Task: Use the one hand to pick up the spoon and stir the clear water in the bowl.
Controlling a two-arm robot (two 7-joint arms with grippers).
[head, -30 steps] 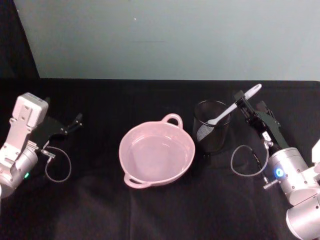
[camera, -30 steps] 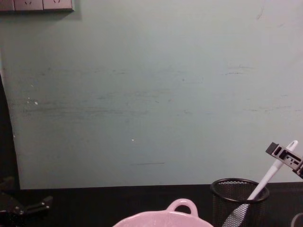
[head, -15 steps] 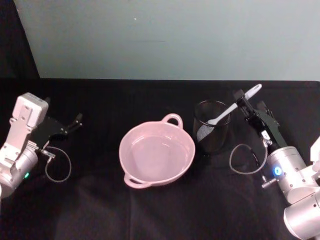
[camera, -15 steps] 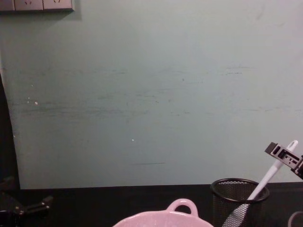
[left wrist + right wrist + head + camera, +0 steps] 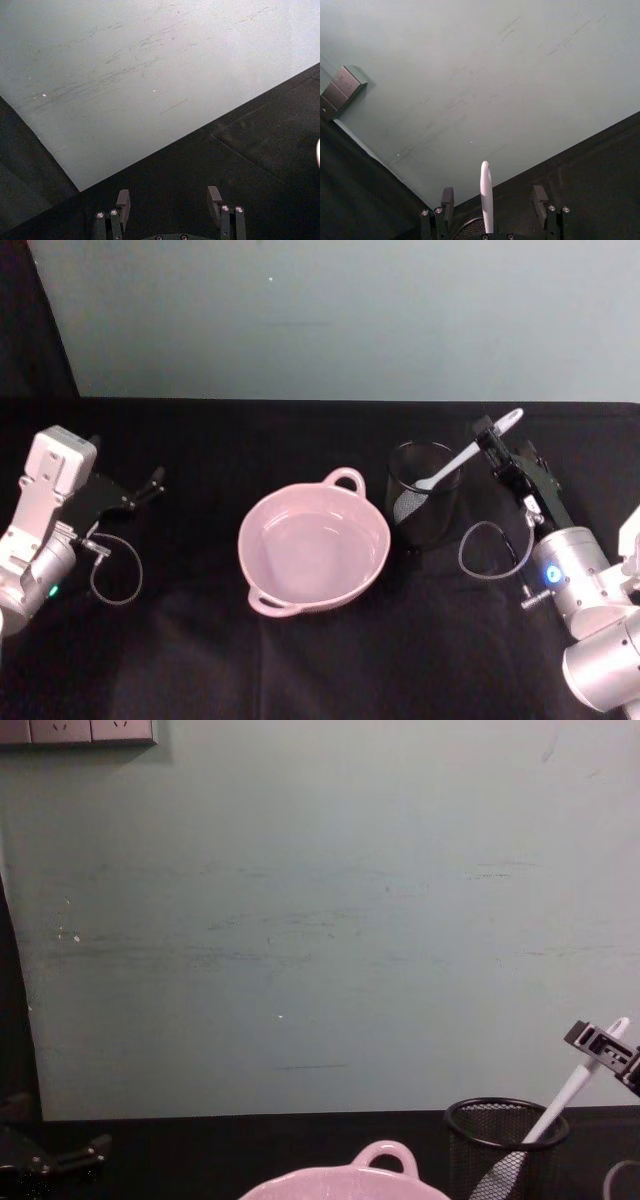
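Aslant in round black wire-mesh cup (image 5: 428,520), slim white spoon (image 5: 462,454).

Soft, even light brightens the pale wall (image 5: 300,920), while the black bench (image 5: 320,670) stays dim and swallows shadows. A faint sheen lies along the rim of the bowl (image 5: 245,545); 1 blue ring (image 5: 552,576) glows.

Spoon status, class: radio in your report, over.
Right end effector open, straddling spoon handle. Spoon leans in mesh cup, right of bowl. Left end effector open, parked left. Cup wall between spoon and bowl.
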